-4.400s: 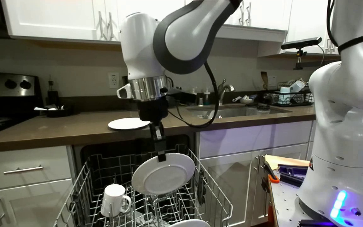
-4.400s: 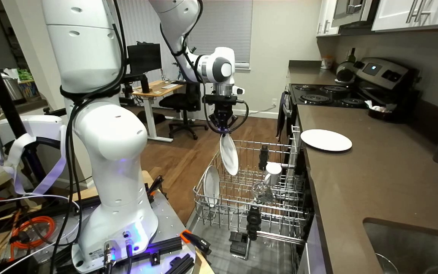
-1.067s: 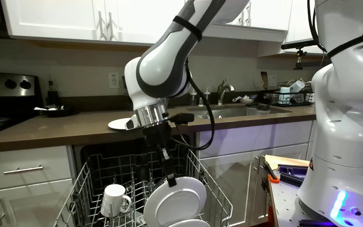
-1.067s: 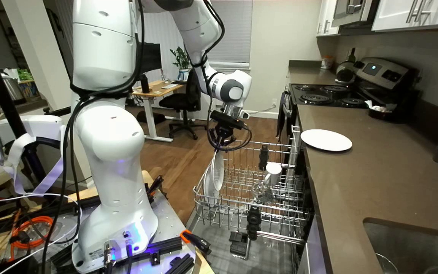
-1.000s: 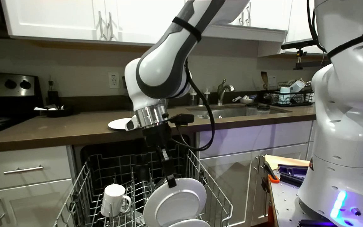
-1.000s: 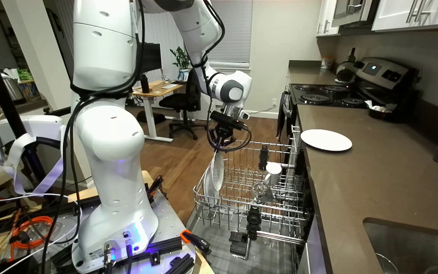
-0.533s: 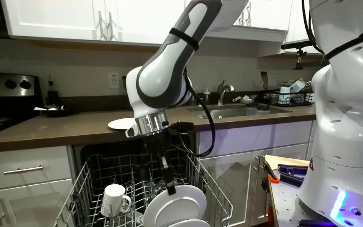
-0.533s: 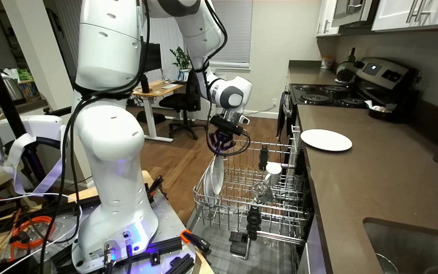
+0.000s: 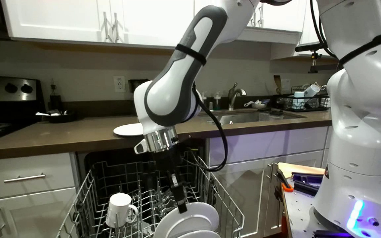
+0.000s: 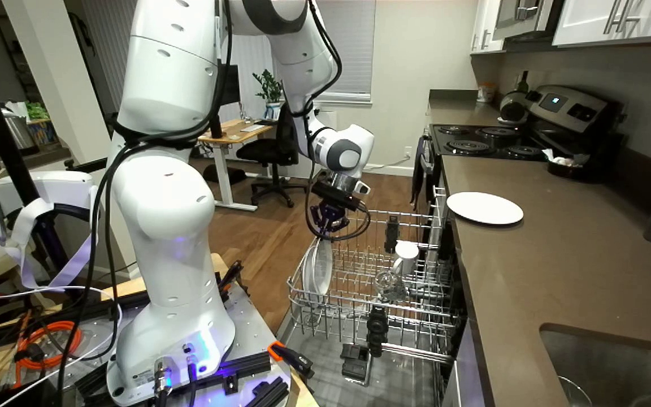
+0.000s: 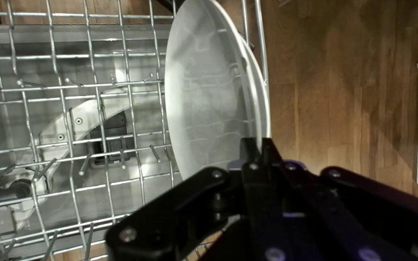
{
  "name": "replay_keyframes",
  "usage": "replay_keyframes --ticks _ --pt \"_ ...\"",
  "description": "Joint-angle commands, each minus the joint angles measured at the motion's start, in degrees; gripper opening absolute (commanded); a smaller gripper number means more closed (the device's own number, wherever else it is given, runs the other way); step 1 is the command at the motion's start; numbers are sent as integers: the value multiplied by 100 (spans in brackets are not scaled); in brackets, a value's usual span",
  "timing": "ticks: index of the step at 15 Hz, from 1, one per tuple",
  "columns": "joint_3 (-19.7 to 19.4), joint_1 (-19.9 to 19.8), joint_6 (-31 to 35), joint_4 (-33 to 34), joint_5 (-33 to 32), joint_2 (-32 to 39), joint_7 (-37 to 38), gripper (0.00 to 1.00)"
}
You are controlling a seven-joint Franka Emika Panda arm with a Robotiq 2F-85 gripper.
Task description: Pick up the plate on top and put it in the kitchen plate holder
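Observation:
My gripper is shut on the top rim of a white plate; in the wrist view the rim runs between the fingertips. This plate stands nearly upright in the wire rack, its lower edge down among the tines. Whether it rests on the rack floor cannot be told. A second white plate stands close beside it on the outer side; its rim shows behind the held plate. The gripper points down. A third white plate lies on the counter.
A white mug stands in the rack, with clear glassware near it. The brown counter edge runs behind the rack. A table with tools and the robot base is at one side.
My gripper has tilted and carried the plate down into the rack beside the second plate. Over the last second it has gone lower still, with the rim still held.

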Motion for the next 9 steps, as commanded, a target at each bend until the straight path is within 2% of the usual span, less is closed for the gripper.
replay_keyframes --ticks 1,9 --pt "106 -118 275 9 -100 199 170 5" --pt "56 -89 627 51 -466 711 396 5"
